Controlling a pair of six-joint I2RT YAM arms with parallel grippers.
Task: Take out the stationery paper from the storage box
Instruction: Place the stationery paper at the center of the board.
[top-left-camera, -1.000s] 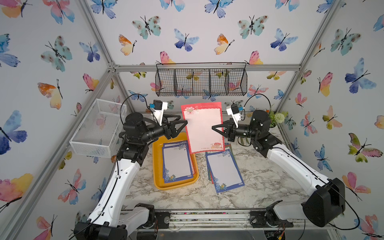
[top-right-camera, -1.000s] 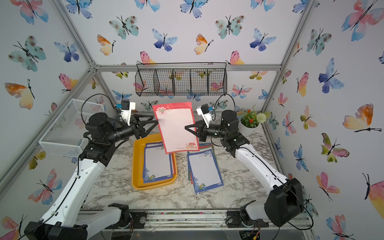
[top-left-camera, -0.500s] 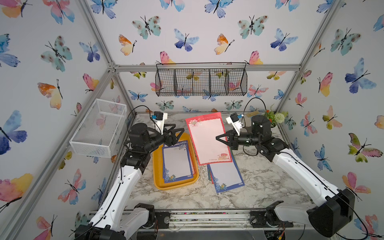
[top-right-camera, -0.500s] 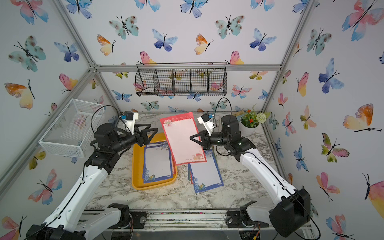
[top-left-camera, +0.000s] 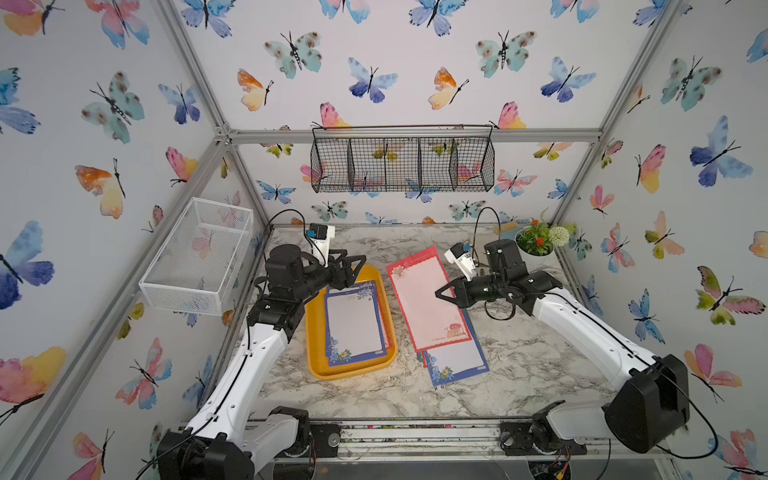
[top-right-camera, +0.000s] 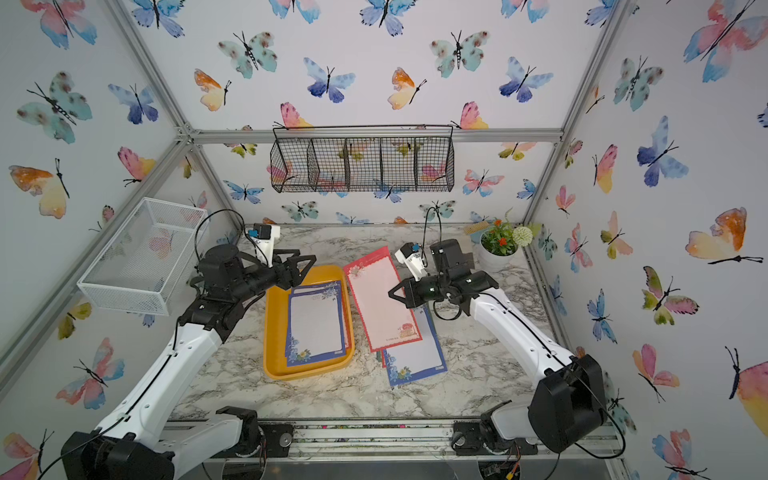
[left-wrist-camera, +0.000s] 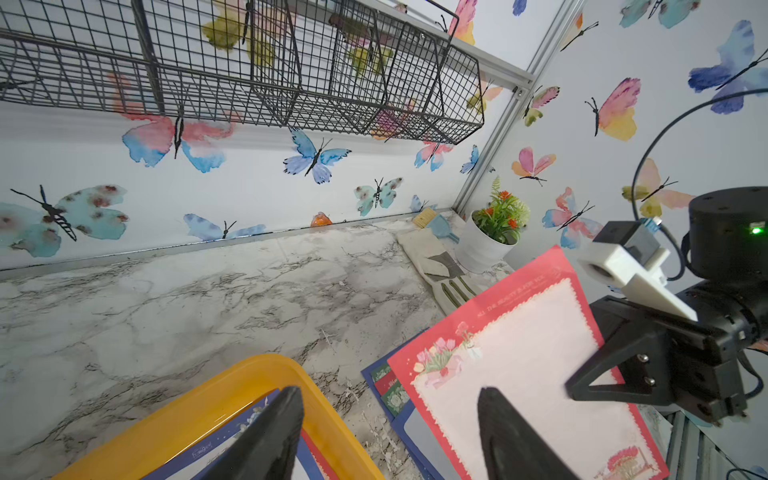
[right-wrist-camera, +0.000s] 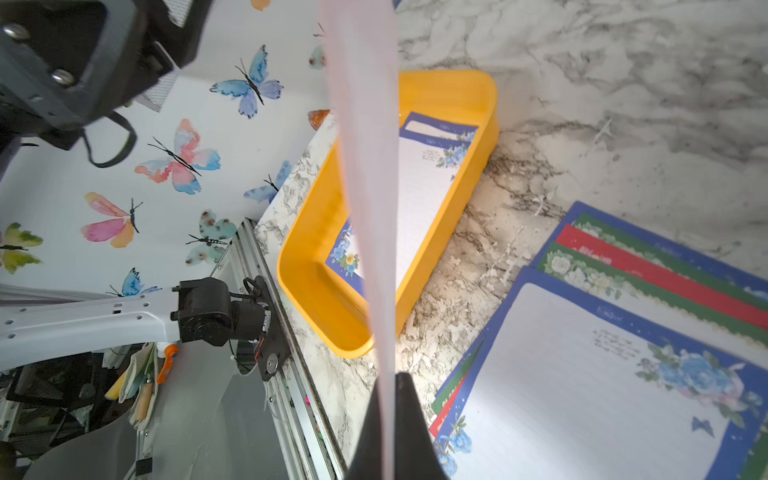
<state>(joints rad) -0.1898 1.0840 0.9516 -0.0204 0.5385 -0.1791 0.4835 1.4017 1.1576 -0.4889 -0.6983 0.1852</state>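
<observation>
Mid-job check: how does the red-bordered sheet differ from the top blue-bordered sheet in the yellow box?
Colour: the red-bordered sheet has a red frame around a pink centre; the blue-bordered sheet has blue around white. State: the red-bordered sheet is pinched in the right claw, tilted above the loose pile; the blue-bordered sheet lies flat in the storage box. Both are rectangular sheets with corner flowers.
</observation>
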